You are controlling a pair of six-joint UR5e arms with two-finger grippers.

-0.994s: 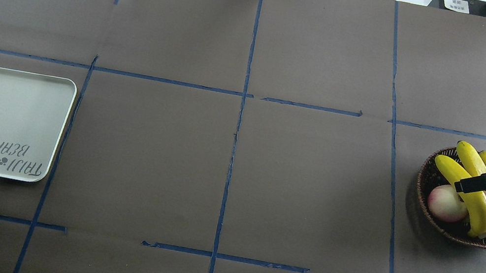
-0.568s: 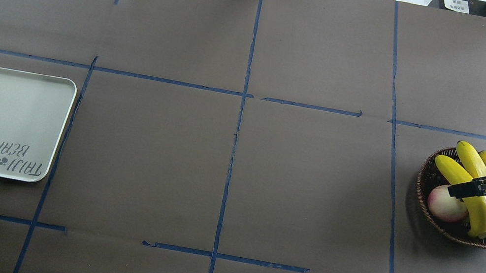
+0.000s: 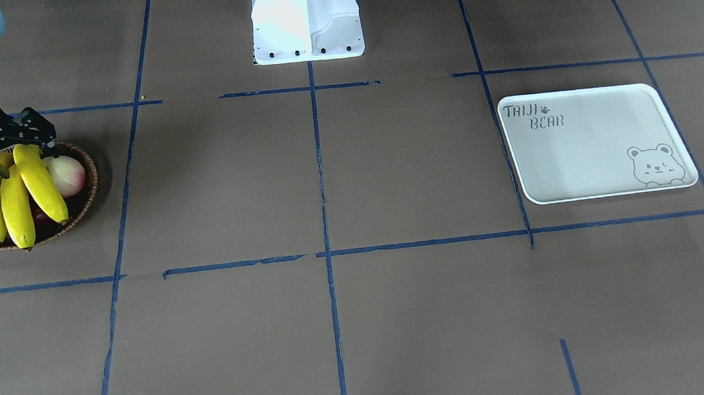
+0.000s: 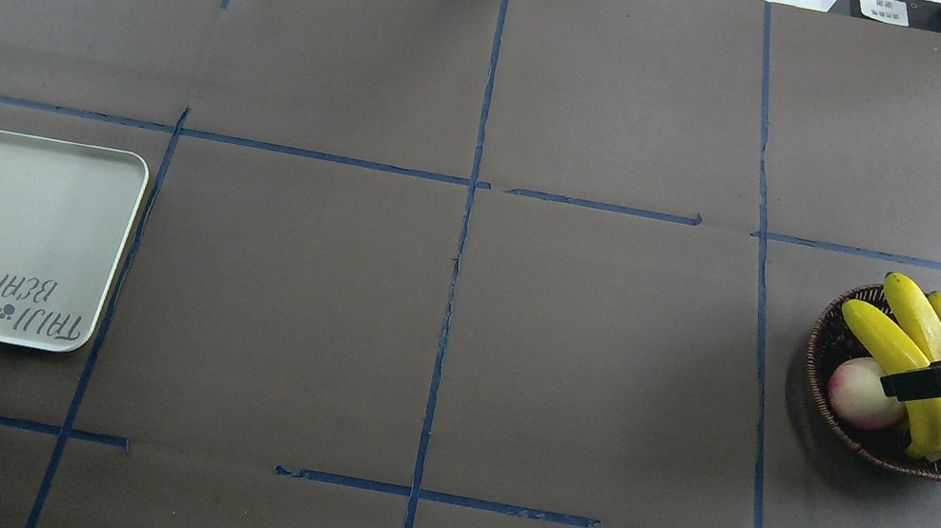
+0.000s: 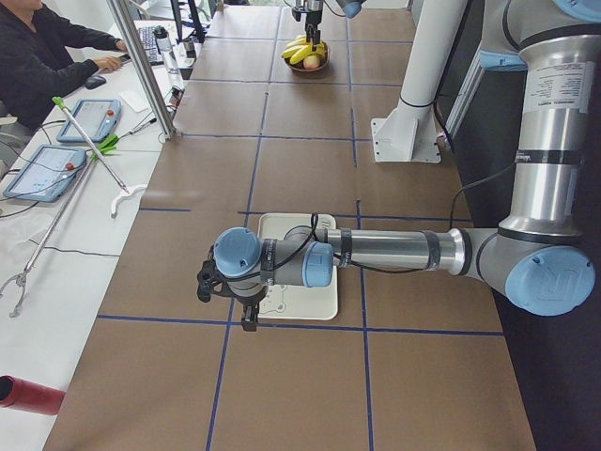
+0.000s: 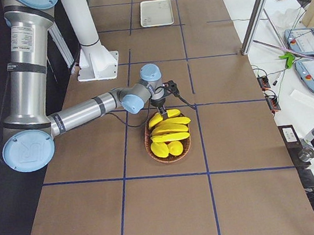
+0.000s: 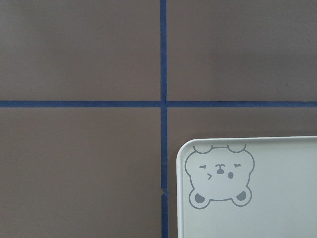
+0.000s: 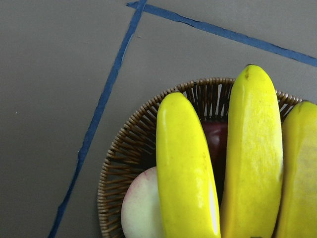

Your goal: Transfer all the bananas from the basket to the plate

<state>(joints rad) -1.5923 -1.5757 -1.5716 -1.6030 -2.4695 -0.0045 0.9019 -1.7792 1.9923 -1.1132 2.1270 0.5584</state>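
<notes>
Several yellow bananas (image 4: 909,356) lie side by side in the brown wicker basket (image 4: 818,350) at the table's right end. They also show in the front view (image 3: 12,193) and close up in the right wrist view (image 8: 188,168). My right gripper (image 4: 929,326) hangs open over them, one finger beyond the bunch and one across its middle, holding nothing. The off-white "TAIJI BEAR" plate (image 4: 4,221) lies empty at the far left. My left gripper (image 5: 230,282) hovers at the plate's bear corner (image 7: 277,198). It is open.
A round pink-and-cream fruit (image 4: 864,392) lies in the basket left of the bananas. A dark red fruit (image 8: 218,144) lies under them. Blue tape lines cross the brown table cover. The robot's white base (image 3: 306,19) stands at the near edge.
My right gripper has shifted a little toward the robot's side over the bananas, still open. The bananas, basket and plate have not moved.
</notes>
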